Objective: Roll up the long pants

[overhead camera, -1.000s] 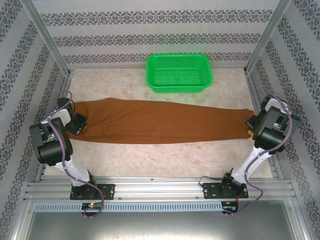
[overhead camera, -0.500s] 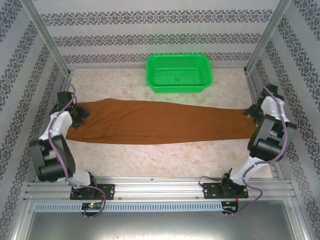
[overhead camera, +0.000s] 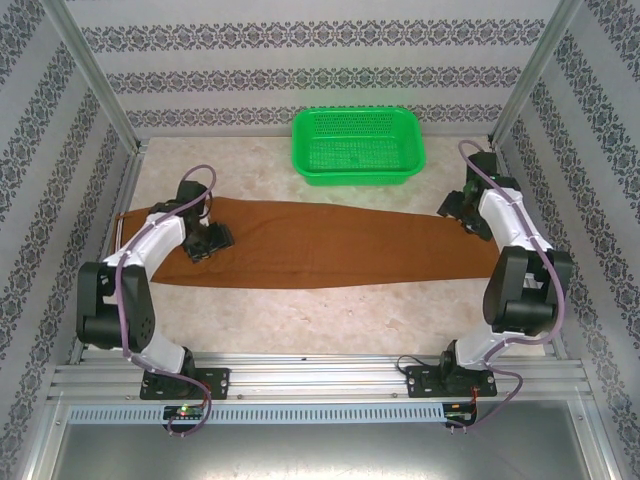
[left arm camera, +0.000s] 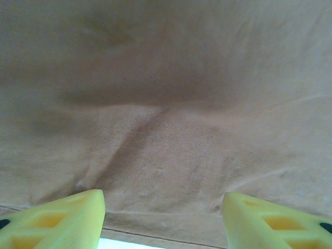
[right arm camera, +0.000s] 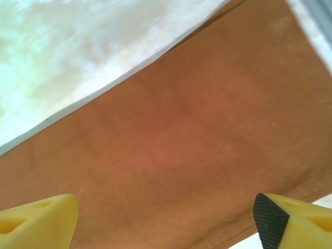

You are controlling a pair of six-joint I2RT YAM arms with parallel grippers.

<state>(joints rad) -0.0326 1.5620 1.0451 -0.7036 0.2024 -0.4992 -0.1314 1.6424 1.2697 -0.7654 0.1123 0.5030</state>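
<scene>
The left pincer (left arm camera: pixel 162 198) hangs with its jaws apart and nothing between them, low over the long pants (left arm camera: pixel 166 104), whose rust-brown cloth crosses the wrist frame in a few soft creases; the right pincer (right arm camera: pixel 165 203) stands wider, equally empty, above smoother cloth, with a wedge of pale table (right arm camera: pixel 78 46) at the upper left of its frame.

From above, the arm bases sit along the bottom of the frame; beyond them comes a strip of bare table; then the pants, laid flat as one long band across the middle of the frame, broad at the left and tapering to the right; the left pincer is over the broad end at centre left, the right pincer at the far edge of the narrow end at centre right. Furthest off, at upper centre, a green basket (overhead camera: pixel 360 178) sits apart from the cloth.

No turn of a roll shows anywhere, so the job looks to be at its start: the garment is spread out, and a grip is not yet taken. The next move probably calls for lowering onto one end, pinching its edge cleanly through all layers, and folding it over evenly; which end cannot be told.
</scene>
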